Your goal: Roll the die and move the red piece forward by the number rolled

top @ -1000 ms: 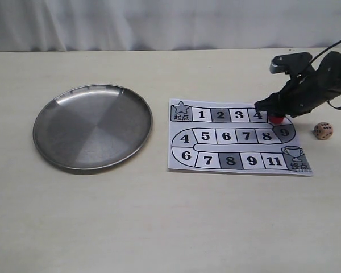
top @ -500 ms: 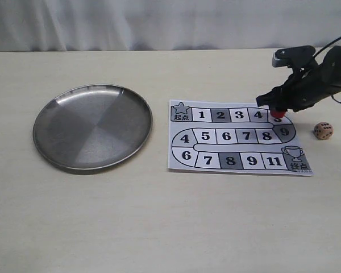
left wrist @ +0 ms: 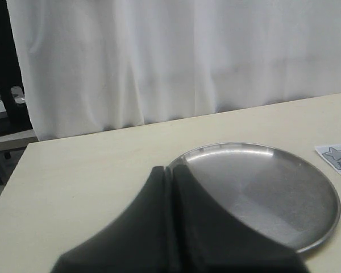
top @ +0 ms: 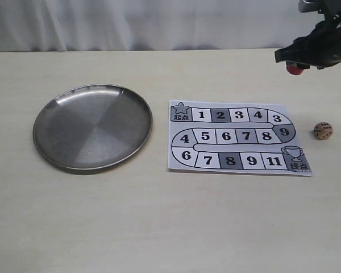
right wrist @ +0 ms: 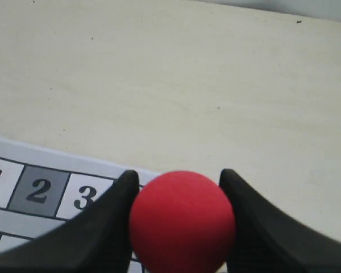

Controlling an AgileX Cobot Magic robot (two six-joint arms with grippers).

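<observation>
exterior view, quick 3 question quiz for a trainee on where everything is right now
1. True or false: the red piece stands on the board.
2. Where does the die lie in the exterior view?
A. in the plate
B. on the table, right of the board
C. on the board
3. Fill in: the left claw is ____ (open or shut).

Key: 1 false, the right claw holds it in the air above the table; 2 B; 3 shut.
</observation>
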